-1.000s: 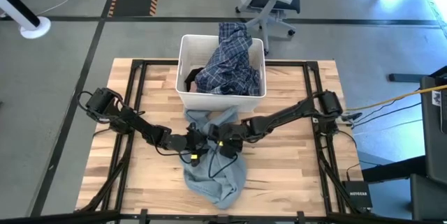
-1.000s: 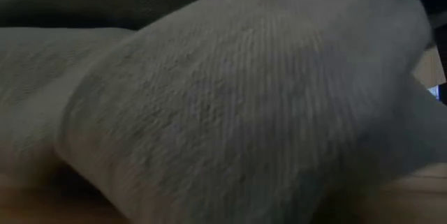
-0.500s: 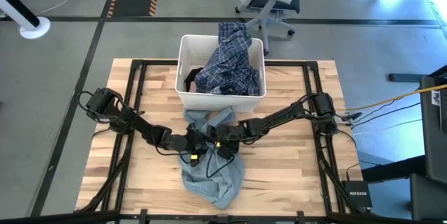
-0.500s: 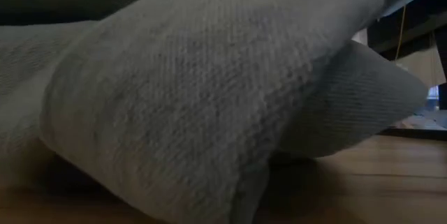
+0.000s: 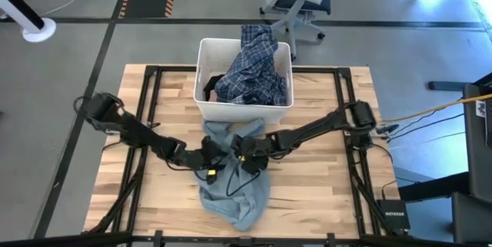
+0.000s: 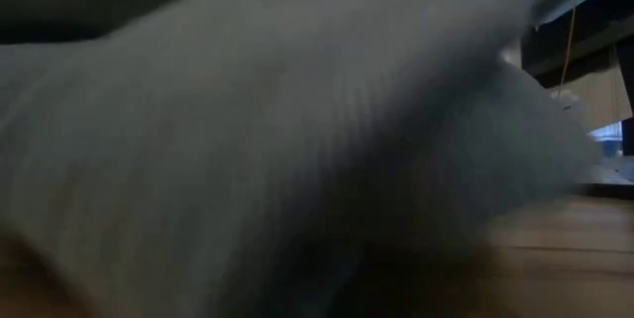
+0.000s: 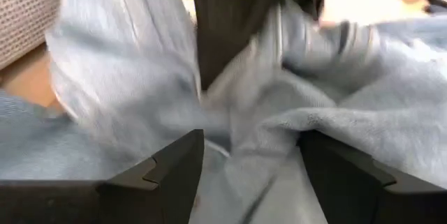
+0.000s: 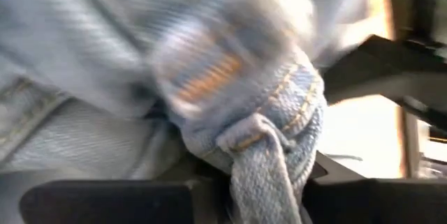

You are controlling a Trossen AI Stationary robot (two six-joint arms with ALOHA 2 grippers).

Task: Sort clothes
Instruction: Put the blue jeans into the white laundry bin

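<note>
- Both arms meet over the denim shirt (image 5: 234,189), which lies crumpled on the table (image 5: 323,201) just in front of the bin (image 5: 201,85), apparently to gather the big garment between them.
- The left gripper (image 7: 248,165) stands open, its fingers (image 7: 164,172) either side of a ridge of fabric, gripping nothing.
- The right gripper (image 5: 240,155) has a bunched denim seam (image 8: 276,137) at its fingers and is clamped on it.
- The plaid shirt (image 5: 254,66) overfills the bin, spilling over its far rim, with a dark garment (image 5: 211,84) beside it.
- Denim blocks nearly all of the low camera.
</note>
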